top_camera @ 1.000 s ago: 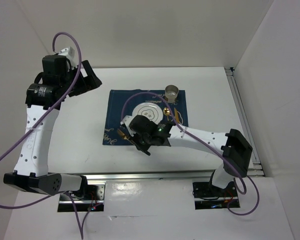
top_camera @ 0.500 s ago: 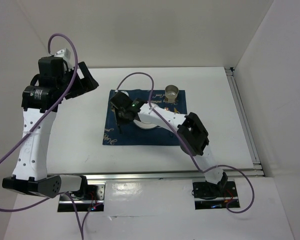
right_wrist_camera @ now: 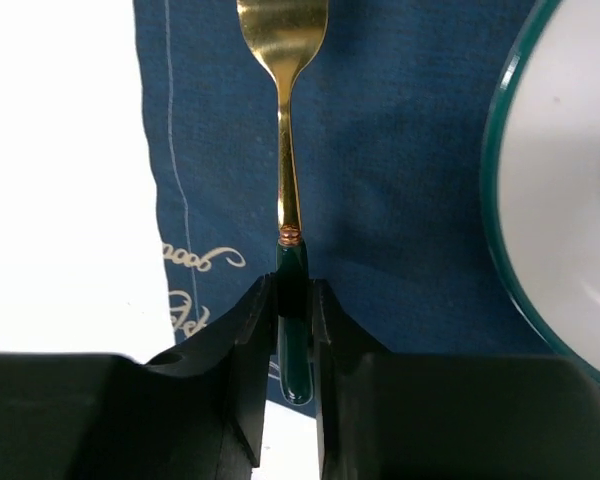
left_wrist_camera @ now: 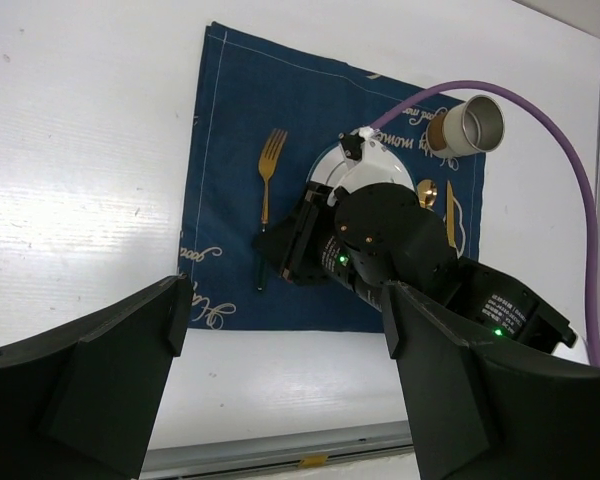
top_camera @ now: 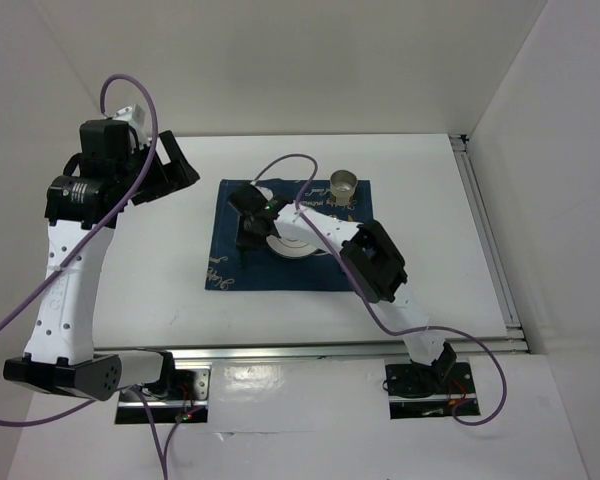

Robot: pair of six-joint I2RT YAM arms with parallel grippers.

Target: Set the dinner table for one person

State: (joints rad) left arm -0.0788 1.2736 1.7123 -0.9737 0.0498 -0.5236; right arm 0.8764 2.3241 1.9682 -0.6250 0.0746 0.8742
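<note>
My right gripper [right_wrist_camera: 293,300] is shut on the dark green handle of a gold fork [right_wrist_camera: 288,180]. The fork points away from me on the navy placemat [right_wrist_camera: 400,150], left of the white, green-rimmed plate [right_wrist_camera: 570,200]. In the top view the right gripper [top_camera: 248,238] is over the placemat's left part [top_camera: 230,270]. My left gripper [top_camera: 175,165] is raised over the back left of the white dinner table [top_camera: 420,200], open and empty. Its wrist view shows the fork [left_wrist_camera: 268,175] beside the plate [left_wrist_camera: 380,160].
A metal cup [top_camera: 343,184] stands at the placemat's back right corner. A gold spoon [left_wrist_camera: 427,192] and knife [left_wrist_camera: 450,215] lie right of the plate. A silver rail [top_camera: 330,345] edges the table's near side. The purple cable [left_wrist_camera: 540,110] arcs over the cup.
My right arm has carried the fork from the placemat's near edge to the left side of the plate and turned it lengthwise. My left arm has hardly moved.
</note>
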